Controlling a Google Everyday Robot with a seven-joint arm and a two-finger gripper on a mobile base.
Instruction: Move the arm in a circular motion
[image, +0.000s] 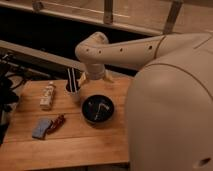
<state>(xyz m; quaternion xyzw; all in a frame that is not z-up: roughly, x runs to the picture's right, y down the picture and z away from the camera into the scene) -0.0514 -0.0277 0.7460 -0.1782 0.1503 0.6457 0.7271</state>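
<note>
The cream-white arm (150, 47) reaches in from the right, its thick rounded segment filling the right side of the camera view. A row of small dark holes runs along its upper segment. It bends at a bulbous joint (92, 46) and turns down to a narrower tip. The gripper (94, 79) hangs at that tip, above the far edge of the wooden table (75, 145), to the right of a cup and behind a black bowl (98, 109). It holds nothing that I can see.
The black bowl holds a utensil. A cup with dark sticks (73, 90) stands just left of the gripper. A white bottle (47, 95) lies at the left. A blue packet (41, 128) and a red item (57, 123) lie at front left. Dark gear (7, 95) sits beyond the left edge.
</note>
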